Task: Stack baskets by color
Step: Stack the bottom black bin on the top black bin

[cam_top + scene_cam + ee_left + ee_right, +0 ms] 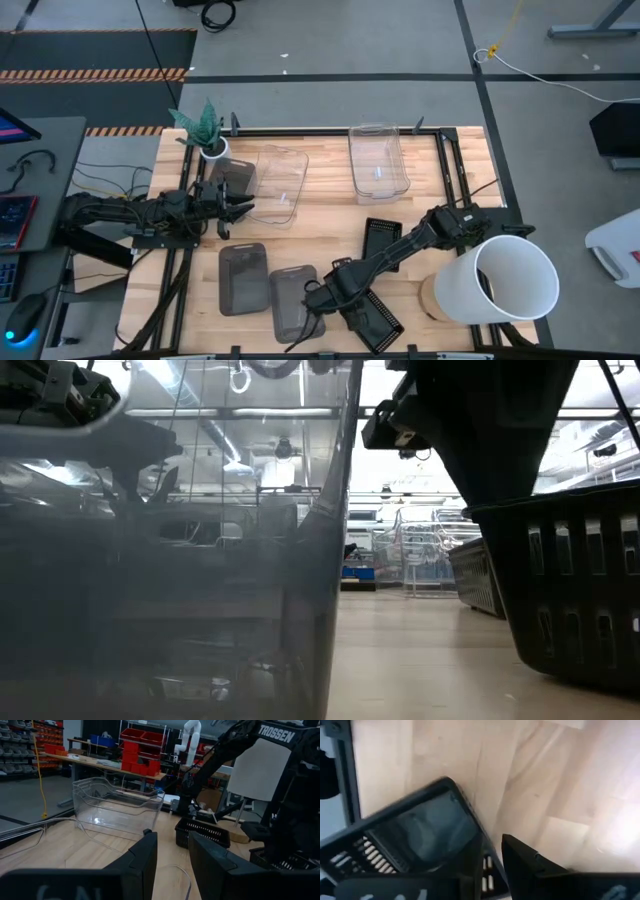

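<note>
Two smoky grey baskets (pixel 243 277) (pixel 288 305) lie side by side near the front edge, and a third (pixel 236 177) lies by the plant. Clear baskets rest at the far side (pixel 283 183) (pixel 378 160). One black mesh basket (pixel 380 237) sits mid-table and another (pixel 375 320) at the front. My right gripper (pixel 326 296) points down at that front basket's end, shut on it. My left gripper (pixel 172 850) waits open and level at the left, holding nothing. My right gripper has the front black mesh basket by its slotted wall (pixel 489 870), just past a rounded corner (pixel 451 782). One finger is inside the basket and one finger (pixel 530 862) outside. The fingers come from above, pointing down. The basket's bottom (pixel 580 665) rests on the table.
A lamp with a large white shade stands upright at the front right, beside my right arm. A small potted plant (pixel 207 132) stands at the far left corner. Bare wood shows between the clear baskets and the front row.
</note>
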